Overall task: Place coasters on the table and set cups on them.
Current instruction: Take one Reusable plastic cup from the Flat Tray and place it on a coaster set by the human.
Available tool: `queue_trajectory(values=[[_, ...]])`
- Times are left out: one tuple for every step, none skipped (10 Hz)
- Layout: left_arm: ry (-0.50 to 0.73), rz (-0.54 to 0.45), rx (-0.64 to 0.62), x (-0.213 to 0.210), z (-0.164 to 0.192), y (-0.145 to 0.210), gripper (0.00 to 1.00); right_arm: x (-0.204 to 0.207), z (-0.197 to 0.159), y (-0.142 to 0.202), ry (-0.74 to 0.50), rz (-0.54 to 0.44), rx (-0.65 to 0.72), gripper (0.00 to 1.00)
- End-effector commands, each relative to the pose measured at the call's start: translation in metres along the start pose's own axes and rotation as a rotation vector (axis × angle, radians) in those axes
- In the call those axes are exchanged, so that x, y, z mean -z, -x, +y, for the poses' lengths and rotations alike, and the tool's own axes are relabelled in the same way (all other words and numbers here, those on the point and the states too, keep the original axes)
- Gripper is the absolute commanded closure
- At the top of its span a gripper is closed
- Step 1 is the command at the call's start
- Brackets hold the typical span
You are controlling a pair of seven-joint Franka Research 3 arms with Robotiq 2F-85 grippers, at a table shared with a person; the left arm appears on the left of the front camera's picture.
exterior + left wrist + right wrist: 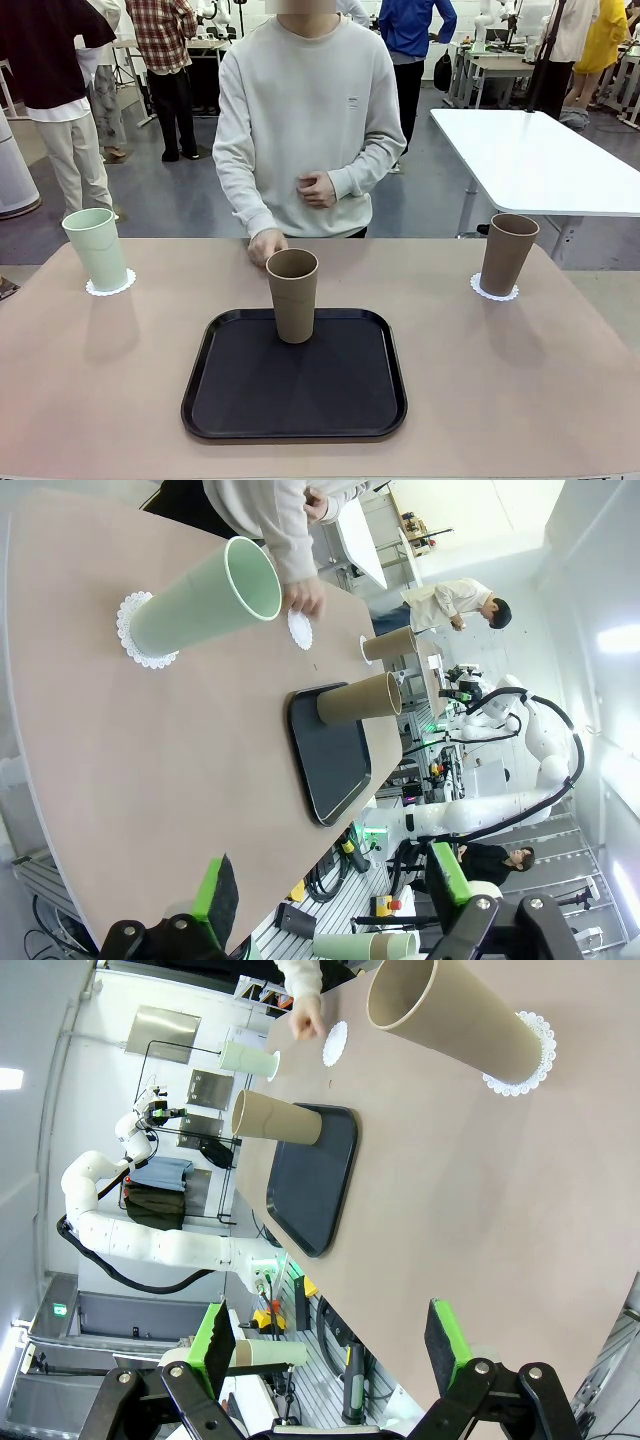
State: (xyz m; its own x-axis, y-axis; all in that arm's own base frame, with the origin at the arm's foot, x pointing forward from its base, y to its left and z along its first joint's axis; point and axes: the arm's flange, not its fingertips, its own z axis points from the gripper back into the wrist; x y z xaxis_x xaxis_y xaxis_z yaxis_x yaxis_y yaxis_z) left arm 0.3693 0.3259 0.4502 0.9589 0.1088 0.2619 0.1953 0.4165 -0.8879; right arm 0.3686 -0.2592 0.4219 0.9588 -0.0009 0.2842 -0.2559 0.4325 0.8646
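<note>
Two cups done: green cup (97, 248) and brown cup (508, 253) stand on coasters (110, 288). Third cup (292, 294) waits on tray (230, 400). Person's hand (266, 245) is at last coaster (300, 628), far edge of table (120, 400). Left gripper (330, 885) and right gripper (327, 1345): jaws spread, empty. Advice: grasp third cup mid-height, clear tray rim, lower upright and centred.

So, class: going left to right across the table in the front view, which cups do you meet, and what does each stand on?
Mint green cup on the left coaster → middle brown cup on the black tray → right brown cup on the right coaster.
</note>
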Motion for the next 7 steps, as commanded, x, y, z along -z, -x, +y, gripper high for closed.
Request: queue_trajectory(values=[[-0.007,-0.005,-0.006,-0.0013,-0.0021,0.0003,0.00,0.0006,0.0016,-0.0007,0.000,-0.001,0.012,0.00],[-0.007,-0.005,-0.006,-0.0013,-0.0021,0.0003,0.00,0.0006,0.0016,-0.0007,0.000,-0.001,0.012,0.00],[-0.007,-0.005,-0.006,-0.0013,-0.0021,0.0003,0.00,0.0006,0.0016,-0.0007,0.000,-0.001,0.012,0.00],[-0.007,-0.005,-0.006,-0.0013,-0.0021,0.0003,0.00,0.0006,0.0016,-0.0007,0.000,-0.001,0.012,0.00],[-0.007,-0.005,-0.006,-0.0013,-0.0021,0.0003,0.00,0.0006,0.0016,-0.0007,0.000,-0.001,0.012,0.00],[-0.007,-0.005,-0.006,-0.0013,-0.0021,0.0003,0.00,0.0006,0.0016,-0.0007,0.000,-0.001,0.012,0.00],[-0.007,-0.005,-0.006,-0.0013,-0.0021,0.0003,0.00,0.0006,0.0016,-0.0007,0.000,-0.001,0.012,0.00]])
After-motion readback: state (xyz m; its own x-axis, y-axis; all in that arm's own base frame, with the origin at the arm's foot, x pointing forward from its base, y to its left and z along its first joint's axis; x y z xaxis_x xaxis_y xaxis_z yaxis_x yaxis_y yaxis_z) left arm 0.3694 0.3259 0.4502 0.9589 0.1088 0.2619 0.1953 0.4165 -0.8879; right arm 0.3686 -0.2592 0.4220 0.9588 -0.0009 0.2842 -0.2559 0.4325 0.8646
